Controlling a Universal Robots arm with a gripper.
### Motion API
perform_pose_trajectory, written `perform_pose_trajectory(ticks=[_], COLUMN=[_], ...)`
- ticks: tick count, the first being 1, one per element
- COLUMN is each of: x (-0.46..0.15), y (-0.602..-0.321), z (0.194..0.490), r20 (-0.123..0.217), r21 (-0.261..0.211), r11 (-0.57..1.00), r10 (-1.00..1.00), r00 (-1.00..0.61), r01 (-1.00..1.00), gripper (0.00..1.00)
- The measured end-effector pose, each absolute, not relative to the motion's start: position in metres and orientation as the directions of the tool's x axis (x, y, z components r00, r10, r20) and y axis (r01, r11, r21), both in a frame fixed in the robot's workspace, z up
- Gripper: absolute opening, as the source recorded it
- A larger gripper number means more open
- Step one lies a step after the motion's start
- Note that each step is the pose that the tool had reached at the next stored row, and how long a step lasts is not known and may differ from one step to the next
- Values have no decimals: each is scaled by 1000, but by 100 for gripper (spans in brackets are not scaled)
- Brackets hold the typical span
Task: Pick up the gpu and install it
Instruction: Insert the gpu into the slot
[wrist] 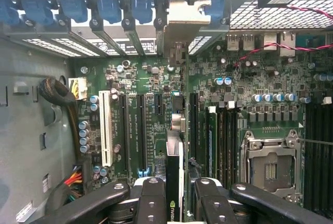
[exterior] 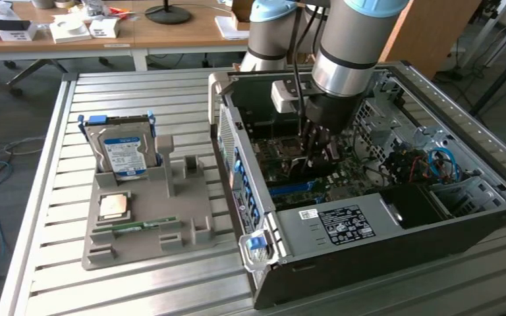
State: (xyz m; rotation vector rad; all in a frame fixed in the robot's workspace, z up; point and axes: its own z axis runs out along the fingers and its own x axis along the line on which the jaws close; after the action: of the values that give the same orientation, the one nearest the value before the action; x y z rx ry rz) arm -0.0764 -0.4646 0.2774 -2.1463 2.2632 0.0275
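An open computer case (exterior: 394, 243) lies on its side on a slatted metal surface (exterior: 147, 92), and the robot arm (exterior: 350, 46) reaches down into it. Directly below the pincer (wrist: 177, 195) is the green motherboard (wrist: 156, 78). On one side of the pincer run a white expansion slot (wrist: 105, 128) and long black slots (wrist: 141, 130). On the other side sit the memory slots (wrist: 229, 141) and the metal CPU socket (wrist: 270, 167). Ahead of the pincer, along the case wall, stands a row of blue slot latches (wrist: 109, 8). A sleeved cable bundle (wrist: 57, 94) curls past the white slot, well off to the side, and thin red and black wires (wrist: 260, 50) cross near the socket side. Farther from the pincer, the case holds a labelled power supply (exterior: 345, 220) and blue cables (exterior: 442, 161). Outside the case, well away toward the exterior view's left, a grey fixture tray (exterior: 139, 243) rests on the surface. It carries a blue-labelled hard drive (exterior: 123, 155) standing upright, a processor chip (exterior: 114, 207) lying flat and a small green memory stick (exterior: 134, 227) in a groove. The pincer's dark fingers (wrist: 151, 195) are partly closed, gripping the gpu (wrist: 174, 177). The card is held edge-on between them, down inside the case, over the motherboard between the black slots and the memory slots. Whether its lower edge touches a slot cannot be told.
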Motion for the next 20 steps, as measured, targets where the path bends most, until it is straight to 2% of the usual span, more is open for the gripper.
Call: perform_pose_trajectory(ticks=[20], x=[-78], y=[-465], z=[273], r20=[-28], r21=[-3], r11=[53], r10=[-998], r00=[-53], r01=[-999], gripper=[26])
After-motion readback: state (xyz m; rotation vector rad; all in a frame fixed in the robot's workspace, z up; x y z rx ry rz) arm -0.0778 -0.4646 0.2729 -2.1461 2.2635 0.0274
